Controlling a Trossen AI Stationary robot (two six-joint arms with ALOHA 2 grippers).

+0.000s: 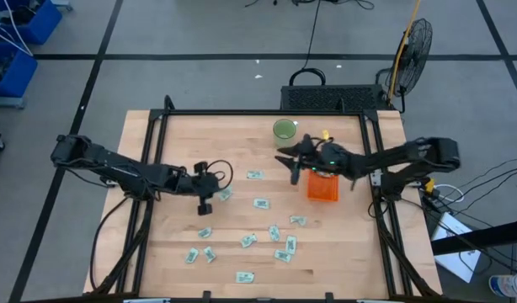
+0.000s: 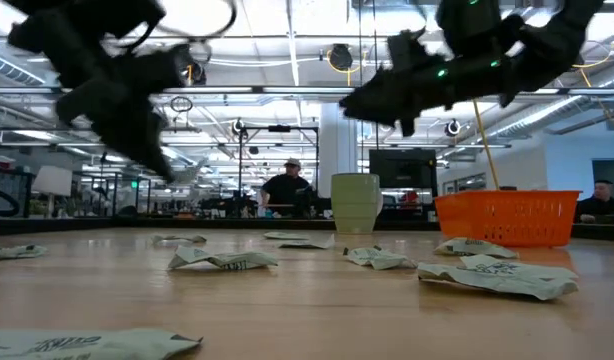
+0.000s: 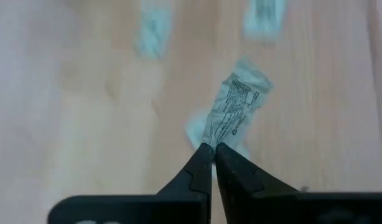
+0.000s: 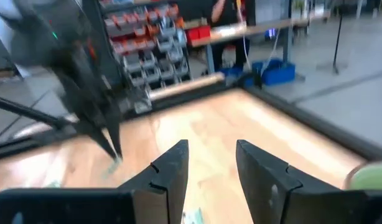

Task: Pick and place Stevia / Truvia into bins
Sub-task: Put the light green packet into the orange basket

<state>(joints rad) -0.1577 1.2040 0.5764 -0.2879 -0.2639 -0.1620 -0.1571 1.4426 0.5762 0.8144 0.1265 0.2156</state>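
Bright, even light falls from long ceiling strips [image 2: 287, 40] overhead — they glare white in the low view and leave both dark robot arms there as near silhouettes. The pale wooden tabletop [image 1: 250, 244] is evenly lit from above, with only faint, soft shadows under the arms. At table height the nearest crumpled pale green-and-white paper sachet [image 2: 77, 345] is soft, out of focus. The left wrist view is smeared — distant sachets are mere pale blurs, though the printed sachet [image 3: 234, 109] at the fingertips stays legible. The right wrist view is blurred beyond the gripper's own fingers.
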